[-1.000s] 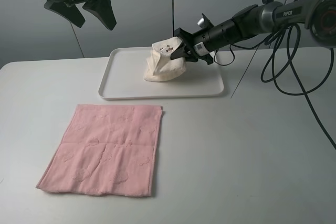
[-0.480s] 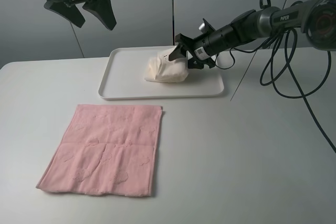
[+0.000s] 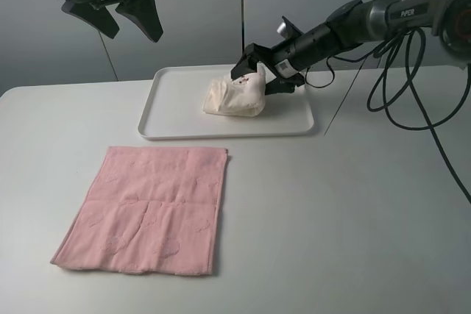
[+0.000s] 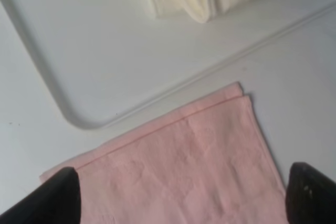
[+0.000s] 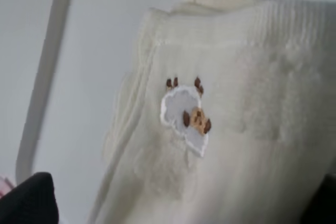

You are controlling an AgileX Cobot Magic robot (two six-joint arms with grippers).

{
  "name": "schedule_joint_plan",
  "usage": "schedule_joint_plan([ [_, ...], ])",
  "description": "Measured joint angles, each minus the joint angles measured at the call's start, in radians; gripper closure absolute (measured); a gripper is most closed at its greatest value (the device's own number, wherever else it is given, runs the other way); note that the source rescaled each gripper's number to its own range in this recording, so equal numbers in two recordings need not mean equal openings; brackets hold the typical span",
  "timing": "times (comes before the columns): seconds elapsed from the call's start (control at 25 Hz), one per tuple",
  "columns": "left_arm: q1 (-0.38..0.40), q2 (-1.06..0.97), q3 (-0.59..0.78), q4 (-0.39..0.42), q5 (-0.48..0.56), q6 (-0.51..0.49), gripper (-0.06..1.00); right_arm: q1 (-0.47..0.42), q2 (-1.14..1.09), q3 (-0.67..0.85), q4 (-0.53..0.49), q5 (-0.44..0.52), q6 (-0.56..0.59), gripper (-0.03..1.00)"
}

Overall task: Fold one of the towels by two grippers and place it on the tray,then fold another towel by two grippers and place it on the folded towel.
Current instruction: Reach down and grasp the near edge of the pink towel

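cream towel [image 3: 234, 99]: we see it bunched on the tray [image 3: 173, 112]
right gripper [image 3: 255, 73]: released, jaws straddling the towel's top; contact unclear
left gripper [image 3: 131, 29]: released, up left of tray
pink towel [image 3: 147, 207]: flat, before tray

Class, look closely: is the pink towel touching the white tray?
Apart. The exterior high view shows bare table between the pink towel and the tray.

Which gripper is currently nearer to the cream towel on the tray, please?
Right. The right gripper is at the cream towel on the tray, fingers open at its top; the left gripper hangs high, well off to the left of the tray.
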Motion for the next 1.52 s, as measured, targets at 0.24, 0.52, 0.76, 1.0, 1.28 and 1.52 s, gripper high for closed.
schedule_joint_plan([
  [0.24,0.0,0.0,0.0,0.0,0.004,0.0,-0.05,0.0,-0.141,0.0,-0.288,0.049,0.034,-0.03],
  [0.52,0.0,0.0,0.0,0.004,0.04,0.032,-0.05,0.0,-0.304,0.0,-0.551,0.217,0.076,-0.03],
  [0.76,0.0,0.0,0.0,0.048,0.045,0.117,-0.05,0.0,-0.411,-0.001,-0.64,0.352,0.081,-0.03],
  [1.0,0.0,-0.016,0.042,0.111,0.045,0.286,-0.05,0.004,-0.543,0.064,-0.602,0.381,0.012,-0.03],
  [1.28,0.0,-0.08,0.198,0.211,0.045,0.498,-0.05,0.217,-0.667,0.293,-0.747,0.328,-0.046,-0.03],
  [1.52,0.0,-0.082,0.347,0.225,0.043,0.639,-0.05,0.437,-0.667,0.378,-0.876,0.315,-0.048,-0.03],
])
